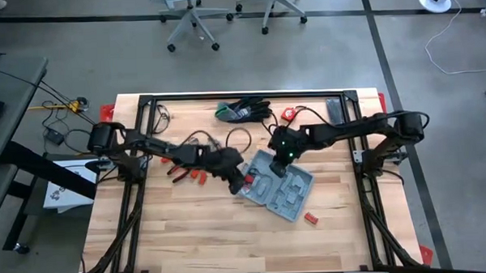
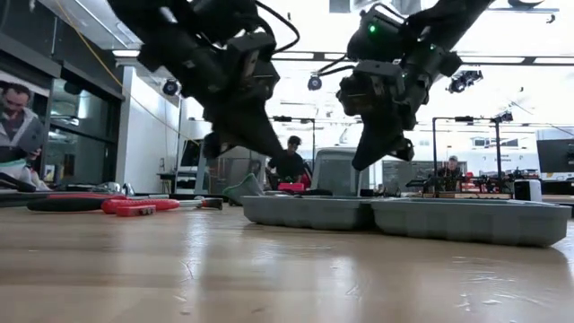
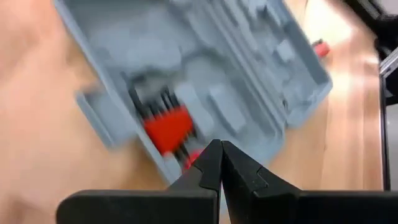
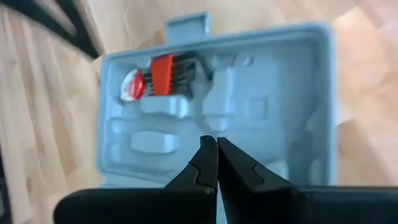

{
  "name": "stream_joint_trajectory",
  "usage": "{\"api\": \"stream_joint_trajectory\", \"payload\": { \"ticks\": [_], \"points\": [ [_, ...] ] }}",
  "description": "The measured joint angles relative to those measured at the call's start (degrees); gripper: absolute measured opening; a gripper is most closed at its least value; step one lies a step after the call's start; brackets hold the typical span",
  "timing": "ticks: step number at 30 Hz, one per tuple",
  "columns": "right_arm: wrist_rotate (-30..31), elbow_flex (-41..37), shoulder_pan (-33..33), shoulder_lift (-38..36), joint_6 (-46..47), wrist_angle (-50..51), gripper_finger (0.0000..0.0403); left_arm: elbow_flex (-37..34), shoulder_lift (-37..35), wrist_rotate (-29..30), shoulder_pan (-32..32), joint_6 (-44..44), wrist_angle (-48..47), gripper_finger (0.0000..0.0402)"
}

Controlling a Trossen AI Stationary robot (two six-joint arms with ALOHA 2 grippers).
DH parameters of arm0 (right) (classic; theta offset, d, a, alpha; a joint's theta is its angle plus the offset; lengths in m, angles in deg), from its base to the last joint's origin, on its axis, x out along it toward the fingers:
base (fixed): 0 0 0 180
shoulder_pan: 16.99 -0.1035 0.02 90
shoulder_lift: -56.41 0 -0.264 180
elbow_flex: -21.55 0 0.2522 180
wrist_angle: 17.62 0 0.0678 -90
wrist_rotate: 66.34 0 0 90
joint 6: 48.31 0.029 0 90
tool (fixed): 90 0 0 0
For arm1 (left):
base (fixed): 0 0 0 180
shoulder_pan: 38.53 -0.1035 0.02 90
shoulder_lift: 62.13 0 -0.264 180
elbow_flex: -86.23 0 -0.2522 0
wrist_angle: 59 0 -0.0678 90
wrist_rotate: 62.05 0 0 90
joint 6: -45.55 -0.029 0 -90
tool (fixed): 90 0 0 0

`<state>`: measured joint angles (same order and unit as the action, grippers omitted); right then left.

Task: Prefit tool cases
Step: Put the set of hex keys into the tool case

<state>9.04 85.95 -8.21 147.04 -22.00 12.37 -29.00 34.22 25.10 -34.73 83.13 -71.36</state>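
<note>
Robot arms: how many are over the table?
2. The left arm reaches in from the left edge, its fingers over the open tool case. The right arm reaches in from the right, over the same case. None seem hidden.

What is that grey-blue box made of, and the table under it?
The tool case looks like moulded plastic: matte grey-blue, with rounded corners and shaped recesses pressed into it, as the right wrist view shows. The table looks like wood: pale planks with visible grain and seams, and a slight sheen in the low view, so perhaps sealed.
</note>
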Motion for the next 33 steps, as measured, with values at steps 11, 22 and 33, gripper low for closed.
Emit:
{"api": "stream_joint_trajectory", "payload": {
  "ticks": [11, 22, 33],
  "points": [
    [2.59, 0.00, 9.64, 0.02, -10.61, 7.60, 0.0000, -0.61, 1.30, 8.94, 10.79, 22.84, 0.20, 0.0000],
    [-4.46, -8.18, 18.14, 0.13, -11.12, 7.71, 0.0000, -0.61, 7.77, 8.07, 13.23, 26.44, 0.76, 0.0000],
    [-6.51, -13.00, 5.30, -0.22, 0.86, 2.27, 0.0000, -0.53, 8.43, 6.89, 5.12, 18.99, -1.12, 0.0000]
  ]
}}
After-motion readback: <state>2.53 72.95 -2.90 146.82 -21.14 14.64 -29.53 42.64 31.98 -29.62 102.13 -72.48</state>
